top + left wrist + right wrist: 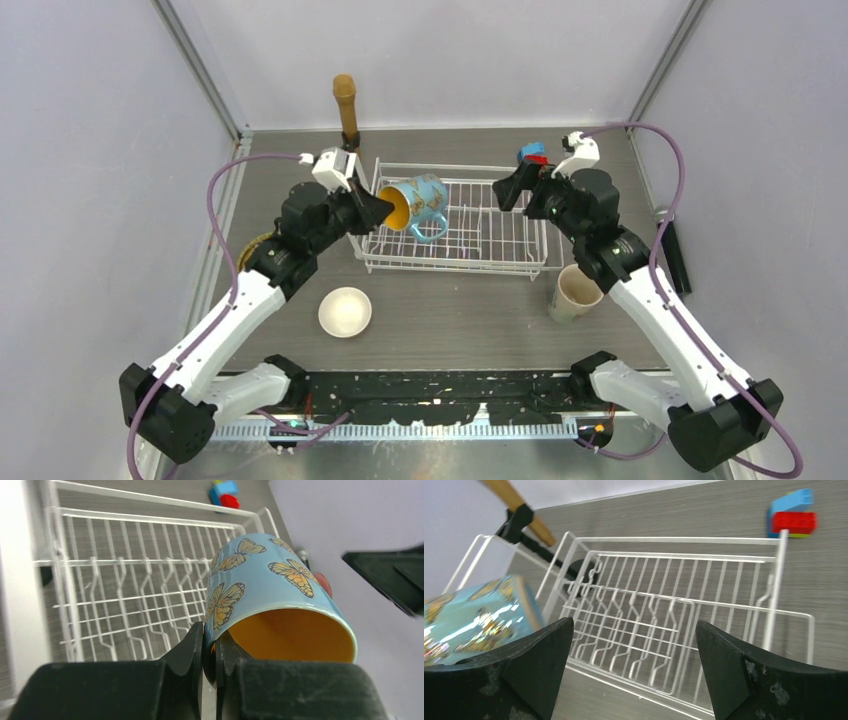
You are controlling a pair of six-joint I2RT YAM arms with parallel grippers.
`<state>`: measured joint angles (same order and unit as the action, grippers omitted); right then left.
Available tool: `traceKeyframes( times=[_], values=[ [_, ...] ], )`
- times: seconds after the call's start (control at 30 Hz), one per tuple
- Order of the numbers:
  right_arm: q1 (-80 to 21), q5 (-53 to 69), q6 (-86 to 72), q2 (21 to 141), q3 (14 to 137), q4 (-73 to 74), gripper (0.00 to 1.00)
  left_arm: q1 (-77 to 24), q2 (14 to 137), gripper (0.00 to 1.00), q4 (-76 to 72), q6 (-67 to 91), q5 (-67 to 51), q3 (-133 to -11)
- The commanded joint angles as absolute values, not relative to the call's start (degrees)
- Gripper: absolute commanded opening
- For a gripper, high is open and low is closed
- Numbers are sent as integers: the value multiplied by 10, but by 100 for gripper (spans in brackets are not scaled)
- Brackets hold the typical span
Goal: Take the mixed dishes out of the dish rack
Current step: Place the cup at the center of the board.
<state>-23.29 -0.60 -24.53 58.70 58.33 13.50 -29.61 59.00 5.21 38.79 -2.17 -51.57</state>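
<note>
The grey table (pixel 450 325) carries the white wire dish rack (pixel 452 267) across its middle, and nothing rests on the rack's floor wires. The left arm reaches in from the left side, the right arm from the right. The left fingers (pixel 192 650) are pinched nearly closed on the rim of the blue mug (pixel 418 203), one finger outside the wall and one inside the orange interior. The mug, printed with butterflies, lies tipped on its side above the rack's left end, mouth towards the left arm, handle pointing to the near side. The right fingers (pixel 544 655) are spread wide and hold nothing, hovering over the rack's right end. A cream mug (pixel 575 292) stands upright on the table just off the rack's near right corner, partly under the right arm. A white bowl (pixel 345 311) sits on the table in front of the rack's left end, apart from it. A brown stick (pixel 346 105) stands upright behind the far left corner. A small blue-and-red block (pixel 532 153) lies beyond the far right corner
</note>
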Motion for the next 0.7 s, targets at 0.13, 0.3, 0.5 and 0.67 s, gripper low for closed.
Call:
traceKeyframes(
  times=[0.13,0.3,0.5,0.67],
  values=[
    [-234,-156,-197,512,554,153,100,-356,651,0,199,242,-211,-701],
    [-234,-187,-182,486,550,170,100,-430,728,0,275,182,-187,-757],
    [-234,-251,-176,466,556,202,100,-514,791,0,312,125,-136,-786],
    [-234,-286,-173,449,548,207,100,-563,879,0,360,106,-121,-836]
  ],
)
